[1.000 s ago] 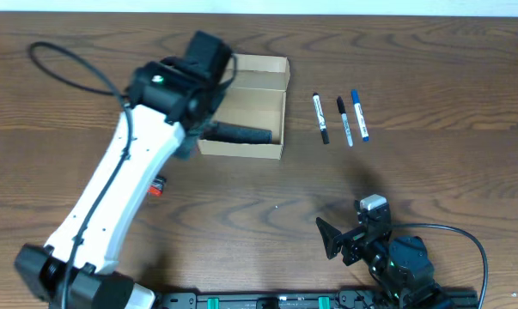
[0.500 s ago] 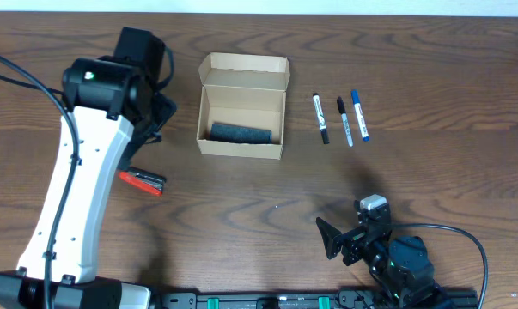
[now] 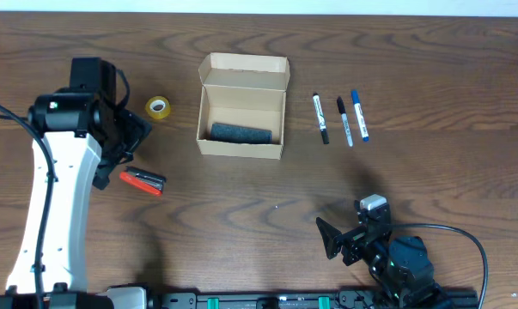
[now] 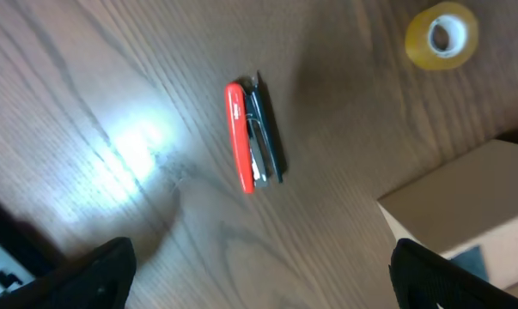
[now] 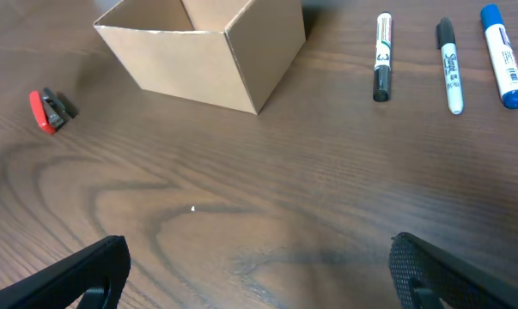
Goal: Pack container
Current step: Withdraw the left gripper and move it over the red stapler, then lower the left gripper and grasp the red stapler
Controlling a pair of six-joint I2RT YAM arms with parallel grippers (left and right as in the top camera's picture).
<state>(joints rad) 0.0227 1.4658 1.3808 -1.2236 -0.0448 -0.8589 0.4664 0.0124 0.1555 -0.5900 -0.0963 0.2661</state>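
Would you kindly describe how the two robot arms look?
The left arm has a white shell, black joints and a black cable. The right arm is black, with a silver block and a black cable. The left pincer and right pincer have black fingers.

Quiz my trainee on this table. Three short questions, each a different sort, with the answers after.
1. True or false: the lid of the box is shut.
2. How many pens lie on the table beside the box?
3. What lies inside the box? A. a pen. B. a dark grey block. C. nothing.

Key: 1 false, the lid stands open. 2 three. 3 B.
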